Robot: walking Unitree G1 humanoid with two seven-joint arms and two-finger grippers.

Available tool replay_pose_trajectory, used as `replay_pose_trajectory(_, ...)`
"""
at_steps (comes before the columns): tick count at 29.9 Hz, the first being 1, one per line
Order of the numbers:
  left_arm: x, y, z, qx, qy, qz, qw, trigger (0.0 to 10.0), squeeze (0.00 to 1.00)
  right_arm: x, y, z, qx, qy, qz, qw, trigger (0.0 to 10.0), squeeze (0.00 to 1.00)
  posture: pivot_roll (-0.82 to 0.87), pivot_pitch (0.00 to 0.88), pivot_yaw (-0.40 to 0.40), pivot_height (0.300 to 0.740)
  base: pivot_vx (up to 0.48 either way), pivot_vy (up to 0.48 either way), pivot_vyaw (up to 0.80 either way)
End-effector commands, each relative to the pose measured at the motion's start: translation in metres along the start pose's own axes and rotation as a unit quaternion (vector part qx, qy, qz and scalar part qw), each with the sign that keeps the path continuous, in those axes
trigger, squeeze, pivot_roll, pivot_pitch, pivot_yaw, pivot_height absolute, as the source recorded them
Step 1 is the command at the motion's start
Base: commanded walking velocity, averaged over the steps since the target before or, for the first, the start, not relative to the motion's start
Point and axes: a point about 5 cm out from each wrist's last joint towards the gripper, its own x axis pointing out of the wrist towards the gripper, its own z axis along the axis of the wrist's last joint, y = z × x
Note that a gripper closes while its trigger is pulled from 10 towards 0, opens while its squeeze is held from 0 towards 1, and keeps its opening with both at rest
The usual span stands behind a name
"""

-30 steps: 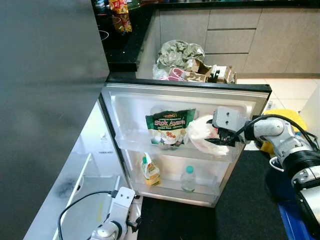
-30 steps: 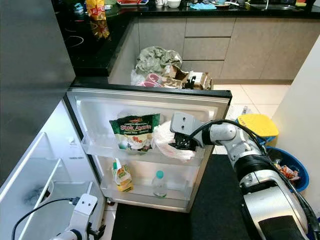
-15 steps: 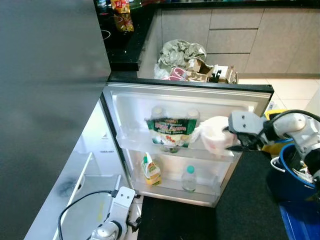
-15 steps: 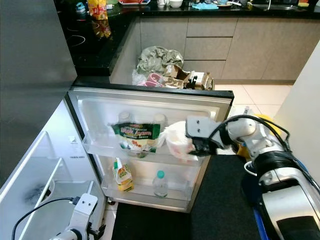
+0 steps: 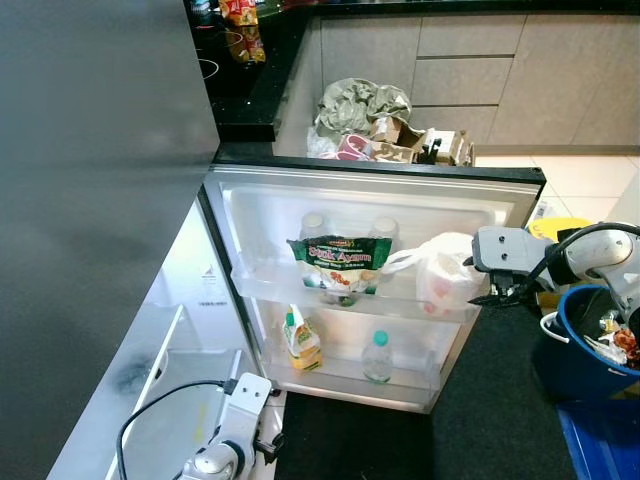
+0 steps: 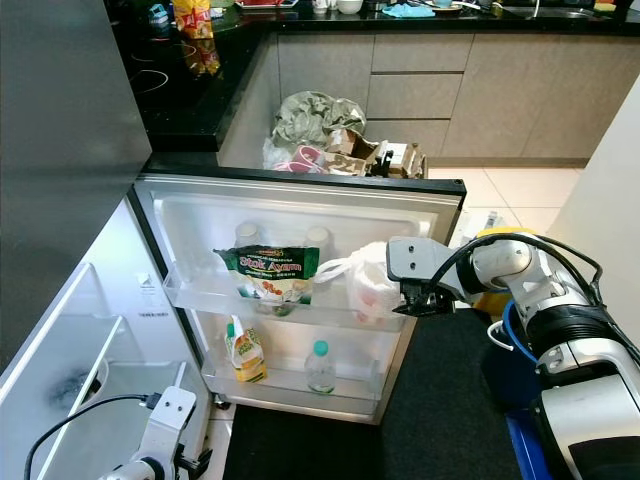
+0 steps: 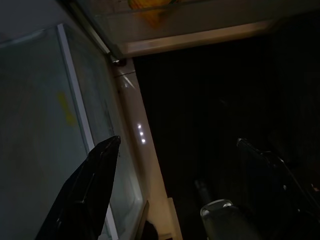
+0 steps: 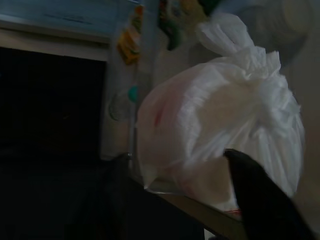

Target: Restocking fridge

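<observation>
Backed off from the white plastic bag [image 5: 443,278] it was gripping a second ago, the right gripper [image 5: 497,296] now hangs just beside the fridge door [image 5: 380,190] edge, fingers parted and empty. Nearest, the left gripper [image 7: 165,200] idles low by the fridge base, its fingers spread. On the lower door rack stand a yellow pouch [image 5: 299,340] and a small bottle [image 5: 376,357]. Above, the bag sits in the upper door shelf [image 5: 300,291] beside the green stock packet [image 5: 341,262], whose rail keeps both upright. Beyond the door lies a heap of rubbish [image 5: 380,122] against the worktop [image 5: 240,100].
</observation>
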Motion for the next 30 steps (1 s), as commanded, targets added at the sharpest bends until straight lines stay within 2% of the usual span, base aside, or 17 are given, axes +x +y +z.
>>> replay_pose_trajectory(1, -0.002, 0.004, -0.003, 0.01, 0.005, 0.002, 1.0, 10.0, 0.0, 0.002, 0.001, -0.003, 0.014, 0.003, -0.006, 1.0, 10.0, 1.0, -0.1, 0.109, 0.015, 0.74, 0.0, 0.0, 0.0)
replay_pose_trajectory(5, -0.002, 0.005, -0.003, 0.012, 0.005, 0.003, 1.0, 10.0, 0.0, 0.001, -0.005, 0.002, 0.002, -0.004, -0.031, 1.0, 10.0, 1.0, -0.1, 0.109, 0.014, 0.74, 0.0, 0.0, 0.0)
replay_pose_trajectory(6, -0.002, 0.005, -0.003, 0.013, 0.005, 0.003, 1.0, 10.0, 0.0, 0.0, -0.008, 0.005, 0.0, -0.008, -0.039, 0.999, 10.0, 0.79, -0.1, 0.109, 0.014, 0.74, 0.0, 0.0, 0.0)
replay_pose_trajectory(7, -0.002, 0.005, -0.003, 0.014, 0.005, 0.004, 1.0, 10.0, 0.0, -0.002, -0.01, 0.007, 0.0, -0.012, -0.044, 0.999, 10.0, 0.15, -0.1, 0.109, 0.014, 0.74, 0.0, 0.0, 0.0)
replay_pose_trajectory(8, -0.002, 0.006, -0.003, 0.014, 0.005, 0.004, 1.0, 10.0, 0.0, -0.004, -0.013, 0.009, 0.005, -0.02, -0.051, 0.998, 10.0, 0.0, -0.1, 0.109, 0.014, 0.74, 0.0, 0.0, 0.0)
replay_pose_trajectory(11, -0.002, 0.006, -0.003, 0.014, 0.006, 0.005, 1.0, 10.0, 0.0, -0.009, -0.019, 0.016, 0.011, -0.039, -0.063, 0.997, 10.0, 0.0, -0.1, 0.109, 0.013, 0.74, 0.0, 0.0, 0.0)
replay_pose_trajectory(12, -0.003, 0.006, -0.004, 0.014, 0.006, 0.004, 1.0, 10.0, 0.0, -0.015, -0.026, 0.025, 0.028, -0.074, -0.062, 0.995, 10.0, 0.0, -0.1, 0.109, 0.013, 0.74, 0.0, 0.0, 0.0)
replay_pose_trajectory(13, -0.003, 0.006, -0.004, 0.014, 0.006, 0.004, 1.0, 10.0, 0.0, -0.015, -0.026, 0.025, 0.028, -0.074, -0.062, 0.995, 10.0, 0.0, -0.1, 0.109, 0.013, 0.74, 0.0, 0.0, 0.0)
replay_pose_trajectory(14, -0.003, 0.007, -0.004, 0.014, 0.007, 0.004, 1.0, 10.0, 0.0, -0.021, -0.031, 0.033, 0.04, -0.101, -0.059, 0.992, 10.0, 0.0, -0.1, 0.109, 0.013, 0.74, 0.0, 0.0, 0.0)
replay_pose_trajectory(18, -0.003, 0.006, -0.004, 0.014, 0.008, 0.002, 1.0, 10.0, 0.0, -0.045, -0.041, 0.051, 0.068, -0.173, -0.02, 0.982, 10.0, 0.0, -0.1, 0.11, 0.015, 0.74, 0.0, 0.0, 0.0)
replay_pose_trajectory(21, -0.003, 0.006, -0.004, 0.014, 0.008, 0.001, 1.0, 10.0, 0.0, -0.05, -0.042, 0.054, 0.074, -0.188, -0.008, 0.979, 10.0, 0.0, -0.1, 0.11, 0.015, 0.74, 0.0, 0.0, 0.0)
replay_pose_trajectory(24, -0.002, 0.006, -0.005, 0.012, 0.011, -0.005, 1.0, 10.0, 0.0, -0.069, -0.045, 0.067, 0.125, -0.278, 0.037, 0.952, 10.0, 0.0, -0.1, 0.11, 0.015, 0.74, 0.0, 0.0, 0.0)
replay_pose_trajectory(25, -0.002, 0.006, -0.005, 0.012, 0.011, -0.005, 1.0, 10.0, 0.0, -0.069, -0.045, 0.067, 0.125, -0.278, 0.037, 0.952, 10.0, 0.0, -0.1, 0.11, 0.015, 0.74, 0.0, 0.0, 0.0)
replay_pose_trajectory(26, -0.002, 0.005, -0.006, 0.01, 0.013, -0.01, 1.0, 10.0, 0.0, -0.069, -0.042, 0.071, 0.146, -0.311, 0.06, 0.937, 10.0, 0.0, -0.1, 0.103, 0.017, 0.74, 0.0, 0.0, 0.0)
replay_pose_trajectory(28, -0.002, 0.001, -0.007, 0.007, 0.017, -0.024, 1.0, 10.0, 0.0, -0.056, -0.03, 0.073, 0.179, -0.345, 0.098, 0.916, 10.0, 0.0, -0.1, 0.103, 0.017, 0.74, 0.0, 0.0, 0.0)
replay_pose_trajectory(29, -0.002, 0.001, -0.007, 0.007, 0.017, -0.024, 1.0, 10.0, 0.0, -0.056, -0.03, 0.073, 0.179, -0.345, 0.098, 0.916, 10.0, 0.0, -0.1, 0.103, 0.017, 0.74, 0.0, 0.0, 0.0)
replay_pose_trajectory(30, -0.001, -0.002, -0.007, 0.01, 0.02, -0.032, 0.999, 10.0, 0.0, -0.039, -0.012, 0.07, 0.19, -0.344, 0.135, 0.91, 10.0, 0.0, -0.11, 0.09, 0.026, 0.74, 0.0, 0.0, 0.0)
